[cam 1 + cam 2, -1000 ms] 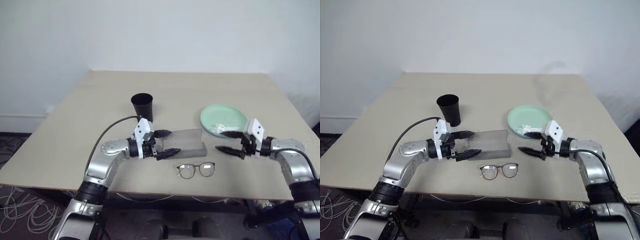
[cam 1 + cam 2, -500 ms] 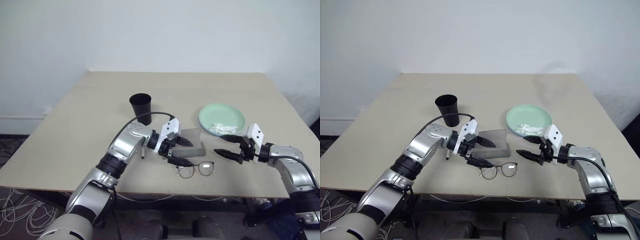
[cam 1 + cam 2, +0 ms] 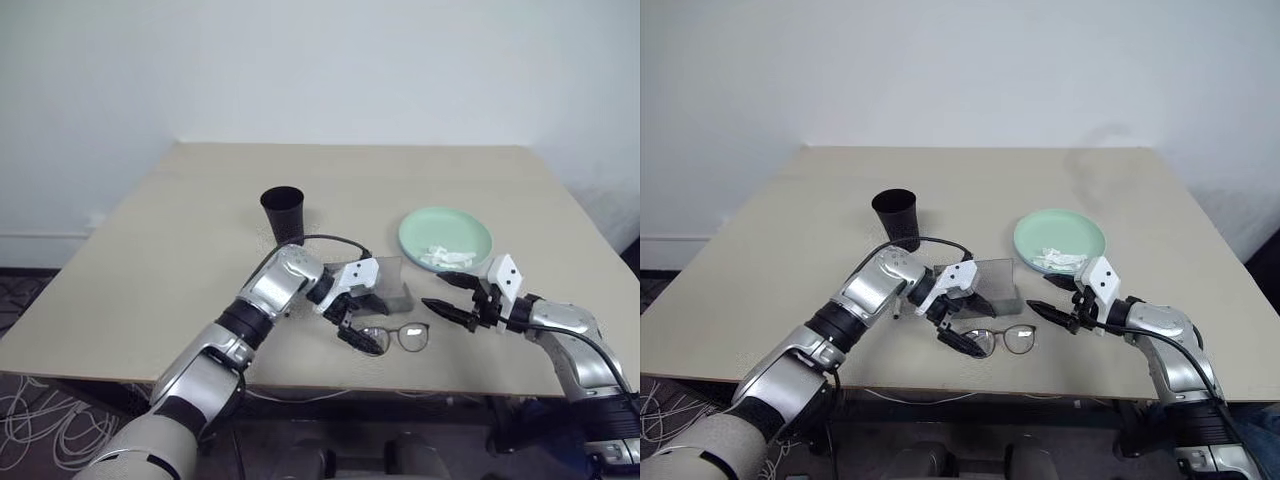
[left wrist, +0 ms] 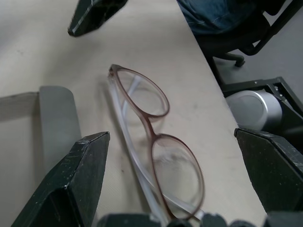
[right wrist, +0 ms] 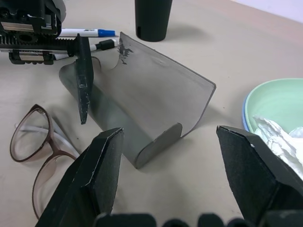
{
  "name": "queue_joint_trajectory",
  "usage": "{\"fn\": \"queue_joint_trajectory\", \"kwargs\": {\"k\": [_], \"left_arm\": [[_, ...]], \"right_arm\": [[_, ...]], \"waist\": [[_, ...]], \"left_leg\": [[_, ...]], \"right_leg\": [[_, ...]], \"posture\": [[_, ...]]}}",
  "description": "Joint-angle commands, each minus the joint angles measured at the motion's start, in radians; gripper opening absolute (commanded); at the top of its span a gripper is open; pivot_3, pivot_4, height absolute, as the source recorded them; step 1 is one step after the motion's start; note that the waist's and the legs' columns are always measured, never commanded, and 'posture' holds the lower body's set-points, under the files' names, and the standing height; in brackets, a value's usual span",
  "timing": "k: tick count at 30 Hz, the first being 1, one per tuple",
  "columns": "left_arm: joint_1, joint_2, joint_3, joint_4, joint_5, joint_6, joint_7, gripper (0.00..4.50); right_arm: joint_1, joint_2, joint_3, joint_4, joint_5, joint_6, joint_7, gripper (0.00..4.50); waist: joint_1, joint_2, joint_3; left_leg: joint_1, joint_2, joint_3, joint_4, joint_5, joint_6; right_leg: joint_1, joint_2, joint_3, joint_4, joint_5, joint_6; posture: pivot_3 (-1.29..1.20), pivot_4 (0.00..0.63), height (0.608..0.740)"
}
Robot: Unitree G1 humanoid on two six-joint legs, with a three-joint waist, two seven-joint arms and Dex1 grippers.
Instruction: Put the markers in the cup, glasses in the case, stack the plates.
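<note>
The glasses [image 3: 395,338] lie folded near the table's front edge, just in front of the open grey case [image 3: 387,280]. My left gripper [image 3: 368,322] hangs open over their left lens, one finger by the case, nothing held. In its wrist view the glasses [image 4: 151,142] lie between its fingers. My right gripper [image 3: 446,295] stands open and empty to the right of the glasses, pointing at the case [image 5: 142,99]. The black cup [image 3: 283,213] stands behind the case. Two markers [image 5: 87,33] lie beside the cup [image 5: 152,16]. The mint green plate [image 3: 445,237] rests on a light blue plate [image 5: 246,124].
A crumpled white tissue [image 3: 440,257] lies in the green plate. The left forearm crosses the table between the cup and the front edge. The table's front edge runs close below the glasses.
My left arm has swung right, from the case's left side to above the glasses, and its gripper has tipped downward. The right gripper has moved slightly left and toward the front edge.
</note>
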Motion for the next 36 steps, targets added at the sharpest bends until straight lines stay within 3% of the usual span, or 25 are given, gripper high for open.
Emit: {"fn": "queue_joint_trajectory", "kwargs": {"k": [1, 5, 16, 19, 22, 31, 36], "left_arm": [[-0.037, -0.024, 0.007, 0.021, 0.01, -0.011, -0.015, 4.12], [-0.043, -0.042, -0.012, 0.06, 0.054, -0.035, -0.003, 2.92], [-0.034, -0.099, -0.006, 0.123, 0.107, -0.077, 0.021, 2.92], [-0.029, -0.109, -0.004, 0.125, 0.111, -0.076, 0.028, 2.31], [-0.027, -0.113, -0.003, 0.125, 0.116, -0.074, 0.034, 1.33], [-0.036, -0.111, -0.002, 0.134, 0.127, -0.098, 0.045, 1.33], [-0.055, -0.107, 0.026, 0.137, 0.106, -0.097, 0.033, 0.16]], "right_arm": [[-0.009, 0.004, -0.012, -0.047, -0.006, -0.016, -0.021, 3.42], [-0.007, 0.004, -0.013, -0.052, -0.004, -0.015, -0.031, 3.42], [0.001, 0.005, -0.016, -0.034, -0.019, -0.033, -0.052, 3.42], [0.006, 0.004, -0.015, -0.028, -0.026, -0.039, -0.057, 3.42], [0.01, 0.004, -0.015, -0.027, -0.028, -0.041, -0.057, 3.42], [0.004, 0.007, -0.015, -0.008, -0.04, -0.054, -0.055, 3.42], [-0.002, 0.007, -0.014, 0.006, -0.044, -0.063, -0.055, 3.42]], "waist": [[0.0, 0.0, 0.0], [-0.001, 0.0, 0.0], [0.0, 0.0, 0.0], [0.0, 0.0, 0.0], [-0.001, 0.0, 0.0], [-0.001, 0.0, 0.0], [0.0, 0.0, 0.0]], "left_leg": [[0.0, 0.0, 0.0, 0.0, 0.0, 0.0], [0.0, 0.0, 0.001, 0.0, 0.0, 0.001], [0.0, 0.0, 0.001, 0.0, -0.001, 0.001], [0.0, 0.0, 0.001, 0.0, -0.001, 0.001], [0.0, 0.0, 0.002, 0.0, -0.001, 0.001], [0.0, 0.0, 0.002, 0.001, -0.001, 0.001], [0.0, 0.0, 0.002, 0.001, -0.001, 0.002]], "right_leg": [[0.0, 0.0, 0.0, 0.0, 0.0, 0.0], [0.0, 0.0, 0.001, 0.0, 0.0, 0.0], [0.0, 0.0, 0.001, 0.0, 0.0, 0.001], [0.0, 0.0, 0.001, 0.0, 0.0, 0.001], [0.0, 0.0, 0.001, 0.0, 0.0, 0.001], [0.0, 0.0, 0.001, 0.0, 0.0, 0.002], [0.0, 0.0, 0.001, 0.0, 0.0, 0.002]], "posture": [[0.0, 0.0, 0.74], [0.0, 0.0, 0.74], [0.0, 0.0, 0.74], [0.0, 0.0, 0.74], [0.0, 0.0, 0.74], [0.0, 0.0, 0.74], [0.0, 0.0, 0.74]]}}
